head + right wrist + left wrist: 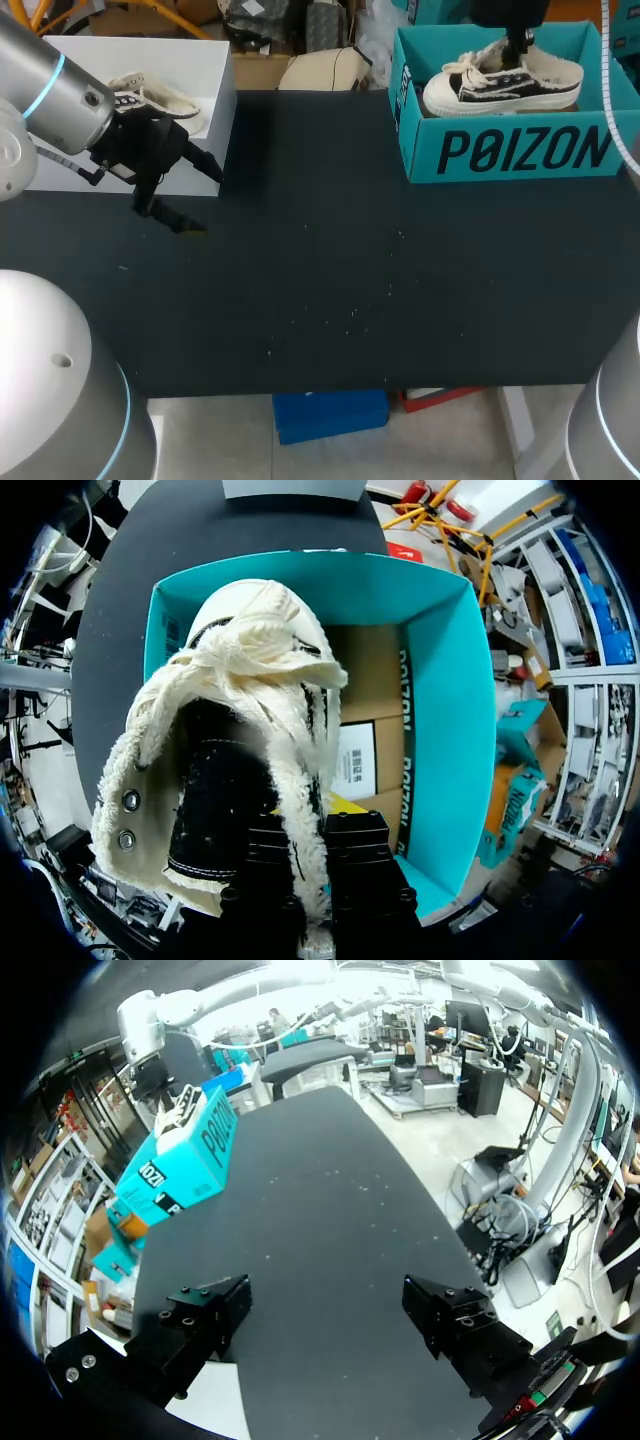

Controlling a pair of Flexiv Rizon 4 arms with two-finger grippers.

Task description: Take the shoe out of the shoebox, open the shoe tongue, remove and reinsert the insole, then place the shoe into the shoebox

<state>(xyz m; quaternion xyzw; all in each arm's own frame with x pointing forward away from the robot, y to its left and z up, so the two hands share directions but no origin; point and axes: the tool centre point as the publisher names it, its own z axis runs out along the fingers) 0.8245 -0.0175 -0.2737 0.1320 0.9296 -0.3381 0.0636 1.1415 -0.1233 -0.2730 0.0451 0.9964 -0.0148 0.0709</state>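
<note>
**Black-and-cream shoe gripped inside the teal box**

Right gripper point(322, 875) is closed on the shoe point(235, 730). Its two dark fingers pinch the fleecy cream lining at the shoe's opening. The shoe sits within the walls of the teal shoebox point(420, 150) at the far right of the dark table point(350, 280), with its toe pointing left. At the far left, well apart from the shoebox, the left gripper point(205, 200) hangs well above the table. Its fingers are spread wide with nothing between them. Just beside it stands a white box point(200, 60) holding a second shoe point(160, 100).
</note>
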